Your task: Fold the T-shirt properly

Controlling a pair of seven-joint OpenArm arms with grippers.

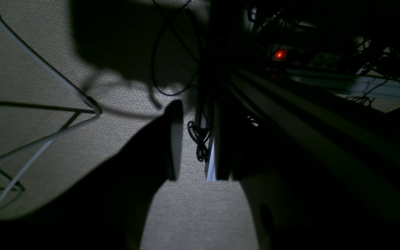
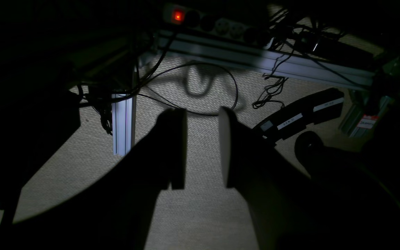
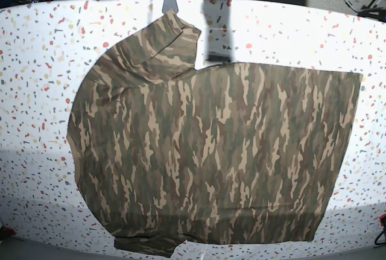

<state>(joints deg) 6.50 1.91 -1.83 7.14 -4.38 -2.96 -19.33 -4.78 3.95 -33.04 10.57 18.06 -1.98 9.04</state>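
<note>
The camouflage T-shirt (image 3: pixel 211 151) lies spread flat on the white speckled table (image 3: pixel 42 49) in the base view, covering most of it. One sleeve (image 3: pixel 160 46) points toward the far edge, and the hem is at the right. Neither arm shows in the base view. The left gripper (image 1: pixel 203 149) and the right gripper (image 2: pixel 202 146) appear only in their own wrist views. Both are dark, hang over a beige carpet floor and are open and empty. The left gripper's right finger is lost in shadow. No shirt shows in either wrist view.
A power strip with a red light (image 2: pixel 177 15) sits on an aluminium frame rail (image 2: pixel 266 62), and also shows in the left wrist view (image 1: pixel 280 53). Black cables (image 2: pixel 221 80) trail on the carpet. A white tubular stand (image 1: pixel 47 69) is at the left. A frame leg (image 2: pixel 123 121) stands upright.
</note>
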